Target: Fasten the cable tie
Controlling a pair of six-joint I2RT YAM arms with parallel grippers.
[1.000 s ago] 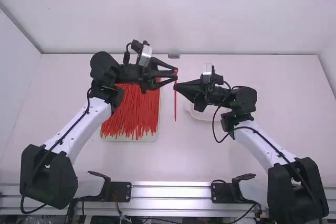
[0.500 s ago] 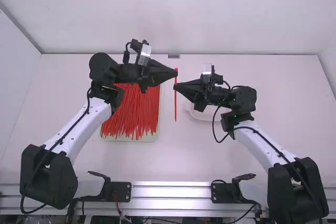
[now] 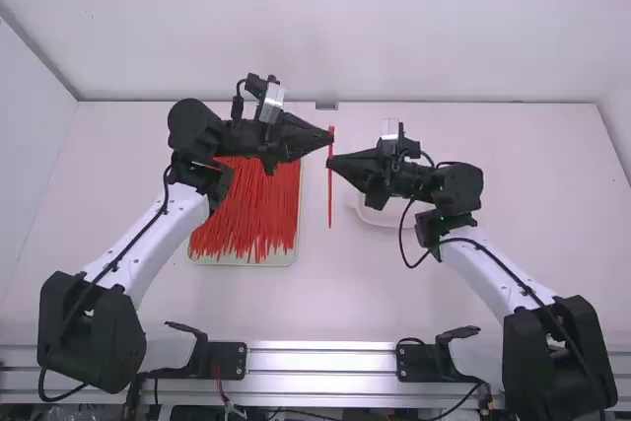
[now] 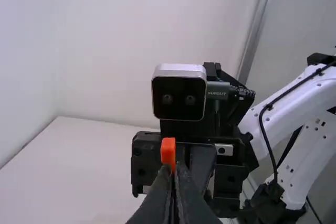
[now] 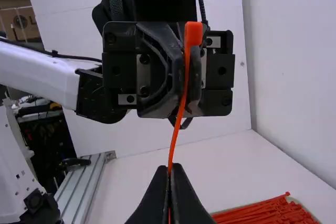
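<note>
A single red cable tie (image 3: 329,199) hangs upright above the table between the two arms. My left gripper (image 3: 325,142) is shut on its head end; in the left wrist view the square head (image 4: 168,150) sticks out just past the closed fingertips (image 4: 157,192). My right gripper (image 3: 333,167) is shut on the strap a little below the head. In the right wrist view the strap (image 5: 180,114) rises from my closed right gripper (image 5: 169,174) up to the left gripper (image 5: 191,56). The tail dangles free beneath both grippers.
A tray (image 3: 244,260) heaped with dozens of red cable ties (image 3: 251,209) lies under the left arm. A white dish (image 3: 375,216) sits on the table below the right gripper. A metal rail (image 3: 315,352) runs along the near edge.
The left gripper's fingers were spread around the tie's head a second ago and have shut on it. The right gripper has kept its hold and barely shifted.
</note>
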